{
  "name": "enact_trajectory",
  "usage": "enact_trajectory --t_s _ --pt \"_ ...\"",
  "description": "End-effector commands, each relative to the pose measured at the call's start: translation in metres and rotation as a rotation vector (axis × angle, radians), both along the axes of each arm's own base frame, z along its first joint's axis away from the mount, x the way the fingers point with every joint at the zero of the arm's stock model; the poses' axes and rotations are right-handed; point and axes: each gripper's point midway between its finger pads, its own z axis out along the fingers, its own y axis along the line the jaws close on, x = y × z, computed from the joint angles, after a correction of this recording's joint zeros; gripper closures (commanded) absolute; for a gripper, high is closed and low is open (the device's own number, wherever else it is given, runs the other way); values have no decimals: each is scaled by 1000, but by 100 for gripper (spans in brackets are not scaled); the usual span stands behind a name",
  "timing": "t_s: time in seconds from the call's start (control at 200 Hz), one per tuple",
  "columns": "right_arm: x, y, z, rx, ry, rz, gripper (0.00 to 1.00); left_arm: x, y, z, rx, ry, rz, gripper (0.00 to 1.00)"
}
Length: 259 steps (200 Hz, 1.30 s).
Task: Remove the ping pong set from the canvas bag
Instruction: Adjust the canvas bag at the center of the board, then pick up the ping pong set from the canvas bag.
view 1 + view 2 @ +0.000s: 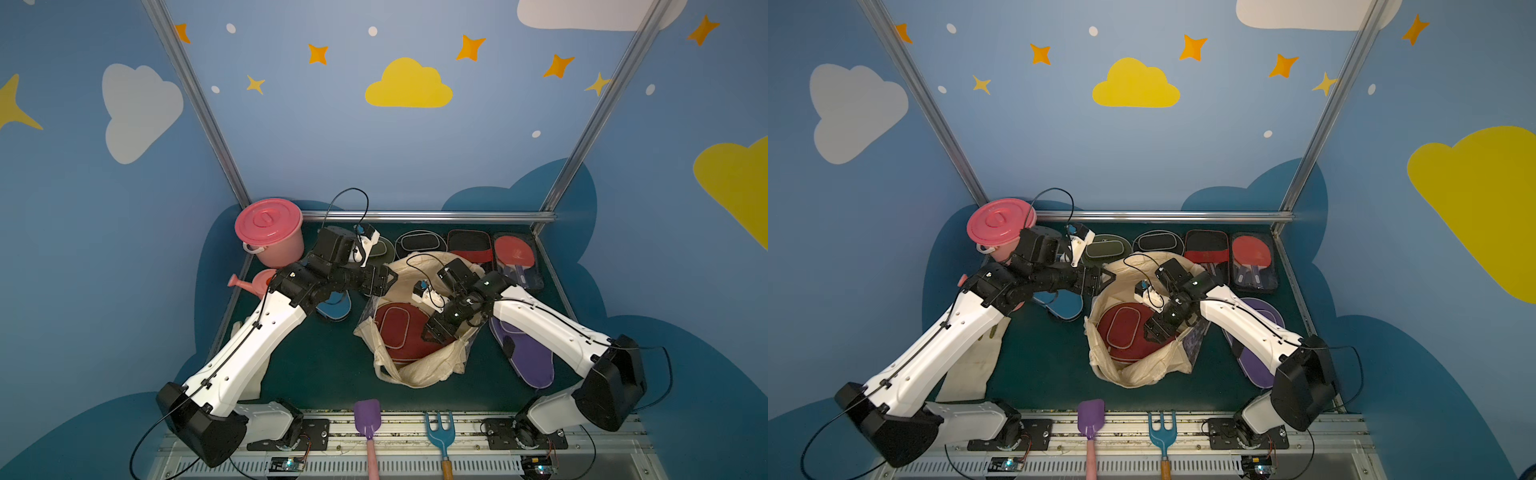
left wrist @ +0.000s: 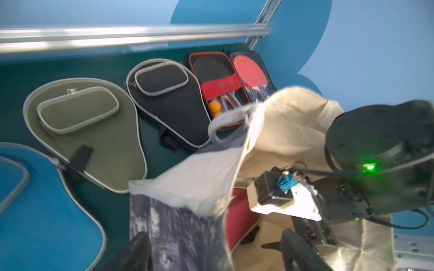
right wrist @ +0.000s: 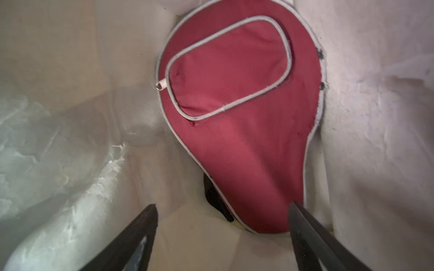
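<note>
Maroon paddle case [image 3: 237, 131], pale-piped, teardrop-shaped

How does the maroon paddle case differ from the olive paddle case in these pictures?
Colour: the maroon case is dark red, the olive case is dull green.
Place: the maroon case lies inside the canvas bag; the olive case lies outside it, at the back of the table.
Both are paddle-shaped fabric cases with pale edging and an outlined pocket on the face.
</note>
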Motion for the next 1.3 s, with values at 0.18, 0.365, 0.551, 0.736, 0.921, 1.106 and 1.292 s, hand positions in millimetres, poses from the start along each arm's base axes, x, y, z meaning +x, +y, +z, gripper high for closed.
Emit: enact_trajectory --t_s 0.18,0.365,0.551,0.736,0.921,1.106,1.292 --pt "-10 7 7 71 25 25 15 36 -27 2 75 -45 -128 0" --pt "-14 2 18 85 3 42 15 40 -32 -30 113 35 -160 3" --pt "-15 -3 22 120 15 44 15 38 -22 -42 95 67 -147 46" --pt "-11 0 11 95 36 51 15 34 -19 -36 67 57 -144 97" --pt "1 24 12 72 -5 103 15 28 -22 -7 -52 -35 -131 97" --pt "18 35 -8 47 -34 81 14 11 -22 18 -142 -76 -153 97" --pt "44 26 -39 14 -64 -3 15 -1 -22 19 -160 -84 -183 96"
